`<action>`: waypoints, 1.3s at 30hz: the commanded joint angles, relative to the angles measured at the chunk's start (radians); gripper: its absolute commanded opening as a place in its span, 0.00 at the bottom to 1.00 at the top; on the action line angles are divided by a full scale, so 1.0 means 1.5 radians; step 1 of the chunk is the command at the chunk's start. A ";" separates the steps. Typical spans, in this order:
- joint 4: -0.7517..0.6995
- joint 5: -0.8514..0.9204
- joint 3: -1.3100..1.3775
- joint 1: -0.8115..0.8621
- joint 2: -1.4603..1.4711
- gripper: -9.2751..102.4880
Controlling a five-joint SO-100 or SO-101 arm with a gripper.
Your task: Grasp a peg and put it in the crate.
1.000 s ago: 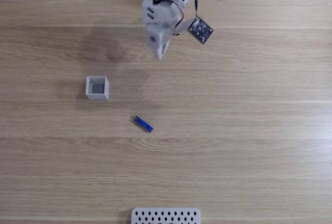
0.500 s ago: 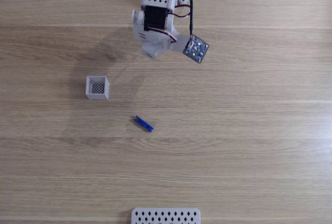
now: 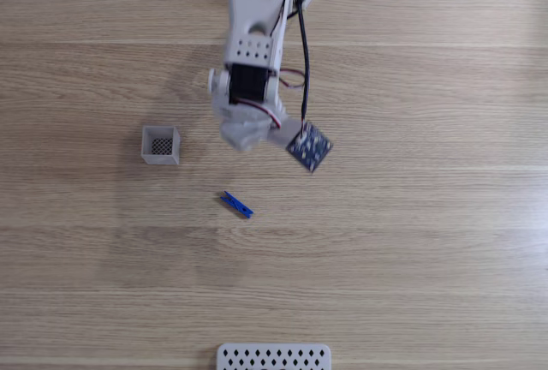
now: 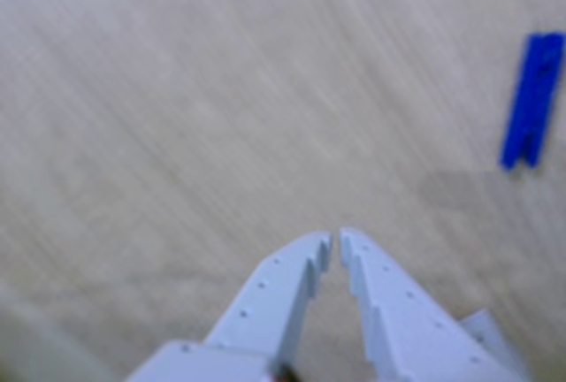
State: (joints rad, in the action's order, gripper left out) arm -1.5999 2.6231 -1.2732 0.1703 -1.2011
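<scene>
The blue peg (image 3: 236, 205) lies flat on the wooden table, slanted, just below the middle in the fixed view. The small white crate (image 3: 161, 145) stands to its left and a little higher, its dark mesh bottom bare. The white arm reaches down from the top edge, and its gripper (image 3: 240, 140) hangs above the table to the right of the crate, a short way above the peg. In the other view the gripper (image 4: 335, 239) has its two white fingertips nearly touching with nothing between them, and the peg (image 4: 531, 100) lies blurred at the upper right.
A wide flat white piece with diamond-shaped holes (image 3: 273, 357) sits at the bottom edge of the fixed view. A small dark camera board (image 3: 308, 147) hangs on a cable at the arm's right side. Bare wood lies all around the peg.
The arm has stretched down the fixed view from the top edge toward the peg, and the camera board has swung down with it. Peg and crate have not moved.
</scene>
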 commanded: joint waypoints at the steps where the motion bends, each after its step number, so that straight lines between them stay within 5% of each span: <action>1: 0.075 -0.026 0.072 0.005 0.005 0.08; 16: 0.304 -0.037 0.080 0.045 0.072 0.10; 25: 0.344 -0.027 0.080 0.041 0.080 0.24; 39: 0.348 0.015 0.142 0.020 0.184 0.16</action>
State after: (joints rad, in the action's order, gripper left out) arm -1.0600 2.6231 -1.1183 0.1948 -0.8989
